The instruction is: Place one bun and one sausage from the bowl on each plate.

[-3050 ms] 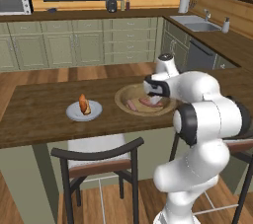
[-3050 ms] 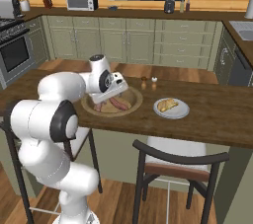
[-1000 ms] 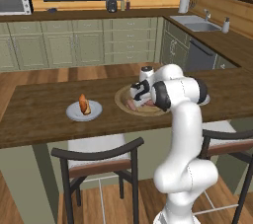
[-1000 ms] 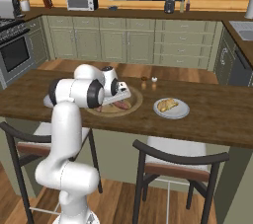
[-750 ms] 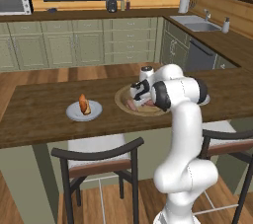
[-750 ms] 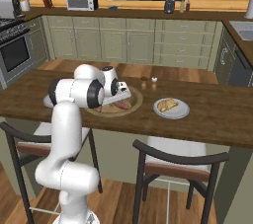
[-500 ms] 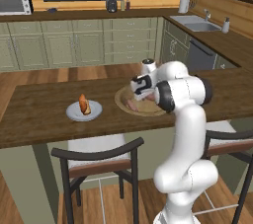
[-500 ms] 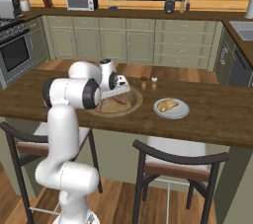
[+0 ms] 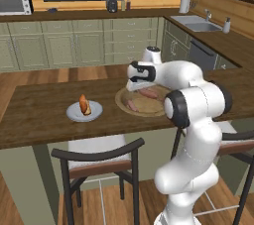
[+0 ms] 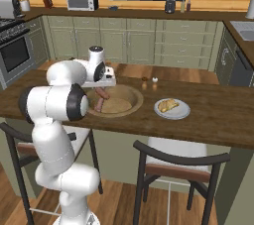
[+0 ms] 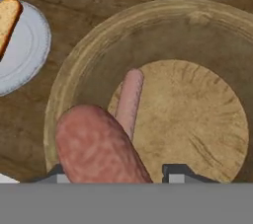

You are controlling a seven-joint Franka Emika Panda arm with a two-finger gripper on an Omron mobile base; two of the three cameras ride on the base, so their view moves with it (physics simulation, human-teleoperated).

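End effector (image 11: 116, 171) gripping sausage (image 11: 99, 149) above bowl (image 11: 74, 70)

My two base cameras sit behind my arm, one on each side, both looking forward and down across the wooden counter (image 9: 39, 120) from some way back. They share the bowl (image 9: 124, 104) and the kitchen cabinets (image 10: 129, 38) beyond. My hand camera looks straight down into that bowl (image 11: 74, 75) from very near, just above my fingertips.
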